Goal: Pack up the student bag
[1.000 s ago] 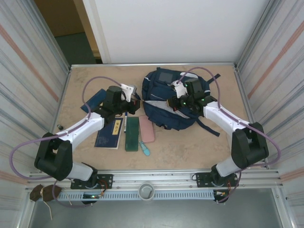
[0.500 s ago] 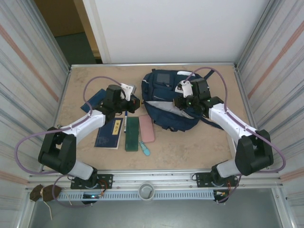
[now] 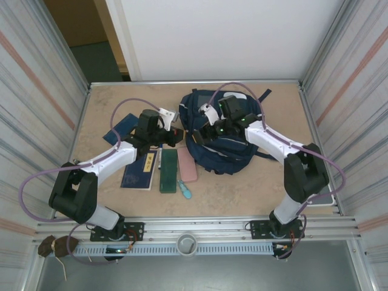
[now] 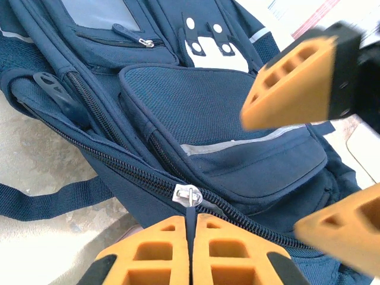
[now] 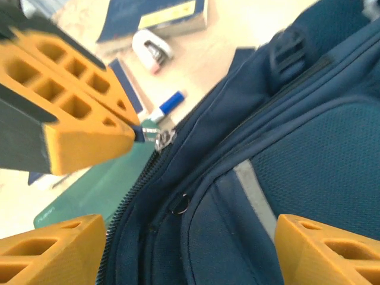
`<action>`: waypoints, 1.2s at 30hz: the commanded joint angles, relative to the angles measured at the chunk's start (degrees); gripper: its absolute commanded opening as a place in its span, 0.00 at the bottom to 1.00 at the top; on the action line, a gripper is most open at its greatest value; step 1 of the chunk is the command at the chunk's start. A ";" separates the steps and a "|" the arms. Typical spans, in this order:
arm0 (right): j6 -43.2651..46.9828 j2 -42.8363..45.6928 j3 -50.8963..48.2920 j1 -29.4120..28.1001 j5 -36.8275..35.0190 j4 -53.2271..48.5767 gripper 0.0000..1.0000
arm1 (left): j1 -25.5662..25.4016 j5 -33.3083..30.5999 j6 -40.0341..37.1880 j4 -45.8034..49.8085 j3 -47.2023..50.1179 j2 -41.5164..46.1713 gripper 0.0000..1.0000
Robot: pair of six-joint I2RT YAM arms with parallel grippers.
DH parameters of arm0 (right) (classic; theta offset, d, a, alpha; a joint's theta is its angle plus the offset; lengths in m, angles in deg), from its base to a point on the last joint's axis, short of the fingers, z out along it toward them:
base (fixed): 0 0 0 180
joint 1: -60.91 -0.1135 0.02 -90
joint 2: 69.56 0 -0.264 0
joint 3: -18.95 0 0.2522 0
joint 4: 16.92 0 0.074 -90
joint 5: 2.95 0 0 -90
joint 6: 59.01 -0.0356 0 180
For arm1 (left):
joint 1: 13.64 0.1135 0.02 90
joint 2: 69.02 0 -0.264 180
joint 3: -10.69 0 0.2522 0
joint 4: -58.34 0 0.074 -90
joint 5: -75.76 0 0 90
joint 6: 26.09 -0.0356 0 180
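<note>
my right fingers (image 3: 205, 134), just opened and empty, cross the student bag (image 3: 225, 153); left fingers (image 4: 200, 233) pinch its zip pull (image 4: 189, 194), ready to unzip.

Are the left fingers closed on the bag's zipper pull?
Yes, the left fingers pinch the zipper pull of the student bag.

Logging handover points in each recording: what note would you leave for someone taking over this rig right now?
Left gripper: shut on the zipper pull at the bag's left edge.
Right gripper: open over the bag, holding nothing.
Bag: lying on the table; its zipper looks closed around the pull.
Book, green case, pink case and pen: on the table left of the bag, unpacked.
Done: pull grasped.
Left: unzip, load the items, zip shut.
</note>
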 commanded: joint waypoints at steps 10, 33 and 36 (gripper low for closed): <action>-2.28 -1.82 -2.28 0.07 1.40 -1.55 0.04 | -0.42 -2.49 -1.51 -2.10 -0.93 3.20 0.00; 0.42 12.81 -12.24 0.24 -6.97 -1.68 0.59 | 3.91 -3.26 -2.58 -0.54 -0.54 1.47 0.00; 2.14 10.22 -11.02 -2.35 -6.16 -2.25 0.73 | 3.47 -3.37 -2.57 -0.43 -0.80 1.73 0.00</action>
